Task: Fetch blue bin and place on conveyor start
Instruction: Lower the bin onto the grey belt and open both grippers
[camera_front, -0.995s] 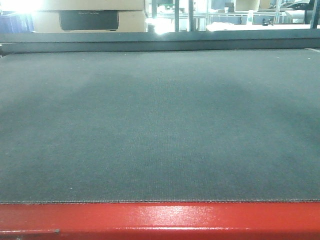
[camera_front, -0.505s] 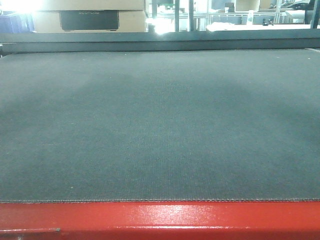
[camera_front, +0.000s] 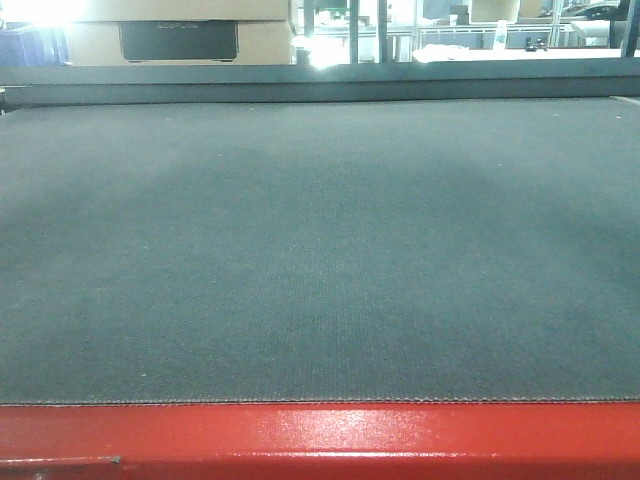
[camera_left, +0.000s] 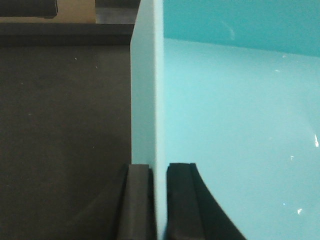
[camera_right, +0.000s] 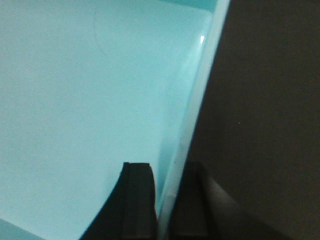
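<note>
fetch done | left gripper (camera_left: 158, 172), right gripper (camera_right: 165, 172) each clamp a blue bin (camera_left: 225, 125) wall | conveyor start (camera_front: 320, 250) bare at near edge; set-down and release probably left

Pale turquoise blue bin (camera_left: 240, 125) (smooth, unmarked), conveyor start (camera_front: 320, 250) a dark grey woven belt, red-edged

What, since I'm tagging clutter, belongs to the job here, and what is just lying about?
Job: blue bin, its walls clamped by left gripper and right gripper; conveyor belt; its red end edge.
Lying about: cardboard boxes and dark blue crate behind the belt.
</note>
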